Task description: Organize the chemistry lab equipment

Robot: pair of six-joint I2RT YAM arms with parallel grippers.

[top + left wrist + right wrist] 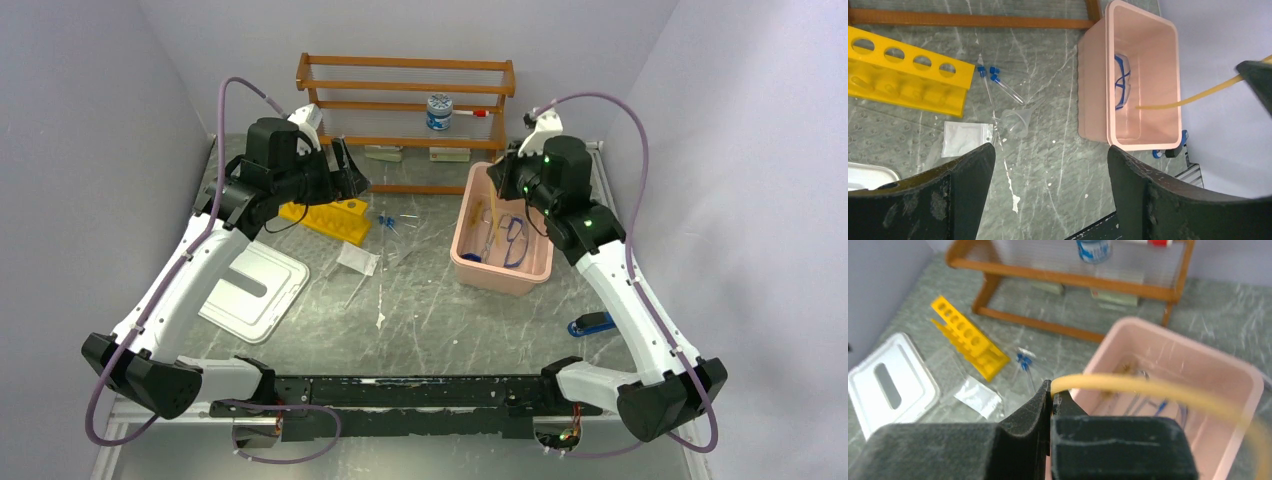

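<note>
My right gripper (1053, 390) is shut on the end of a tan rubber hose (1148, 390). It holds the hose over the pink bin (1198, 352), and the rest of the hose curves down into the bin. In the top view the right gripper (502, 185) hangs above the bin's (462, 262) back left corner. Blue-framed safety glasses (1122, 82) lie in the bin. My left gripper (1050, 155) is open and empty above the table. It sits near the yellow test-tube rack (325, 215), which lies on its side. Small blue-capped tubes (998, 82) lie beside the rack (903, 75).
A clear funnel (1015, 120) and a small plastic bag (967, 137) lie near the tubes. A white lid (255, 290) lies front left. A wooden shelf (405, 90) at the back holds a white-lidded jar (438, 110). A blue-and-black stapler-like tool (592, 323) lies right of the bin.
</note>
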